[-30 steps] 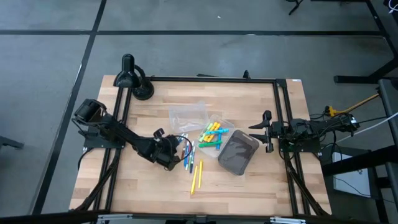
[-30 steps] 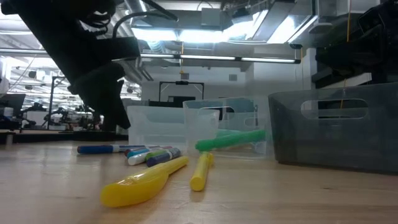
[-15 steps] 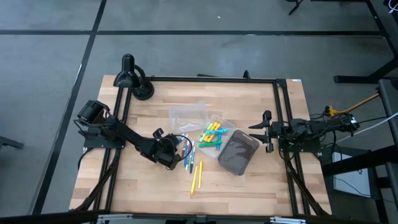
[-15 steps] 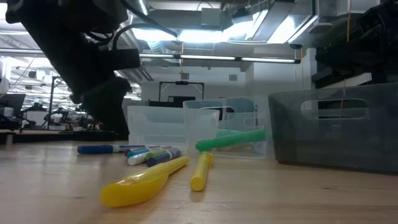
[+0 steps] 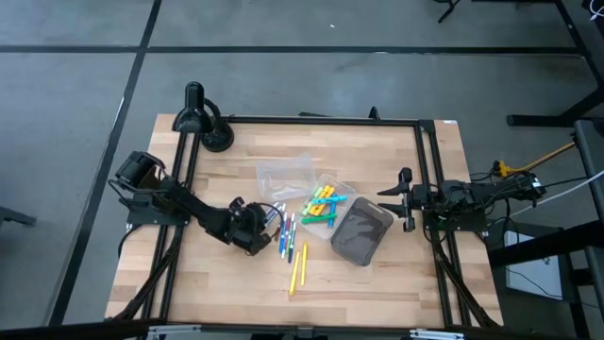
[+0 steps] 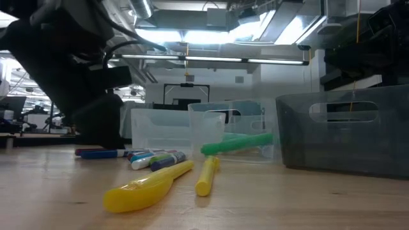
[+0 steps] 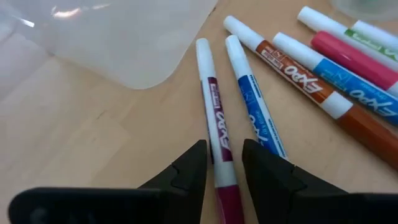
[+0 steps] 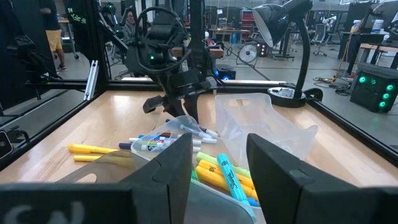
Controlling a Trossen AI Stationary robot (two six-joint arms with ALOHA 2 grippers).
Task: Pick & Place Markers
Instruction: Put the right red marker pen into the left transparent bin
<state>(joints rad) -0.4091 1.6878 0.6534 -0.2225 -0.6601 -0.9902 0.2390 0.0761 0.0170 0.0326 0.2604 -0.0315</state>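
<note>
Several loose markers [image 5: 285, 236] lie flat on the wood; two yellow ones [image 5: 297, 269] lie nearer the near edge. More green, yellow and blue markers fill a clear tray [image 5: 323, 208]. My left gripper [image 5: 262, 229] is low over the loose ones and open. In the left wrist view [image 7: 222, 155] its fingers stand on either side of a dark red marker [image 7: 212, 115], with a blue marker [image 7: 255, 112] beside it. My right gripper [image 5: 408, 198] waits open at the table's right, beside the dark grey bin [image 5: 361, 231].
An empty clear tray [image 5: 288, 175] sits beyond the markers. A black desk lamp [image 5: 203, 118] stands at the far left corner. The dark frame rails [image 5: 425, 170] run along both sides. Bare wood lies toward the near edge.
My left gripper has come down toward the table at the loose markers; in the low view its dark body now sits lower and reaches the tabletop beside the blue marker. The dark red marker has shifted a little; the others have stayed where they were.
</note>
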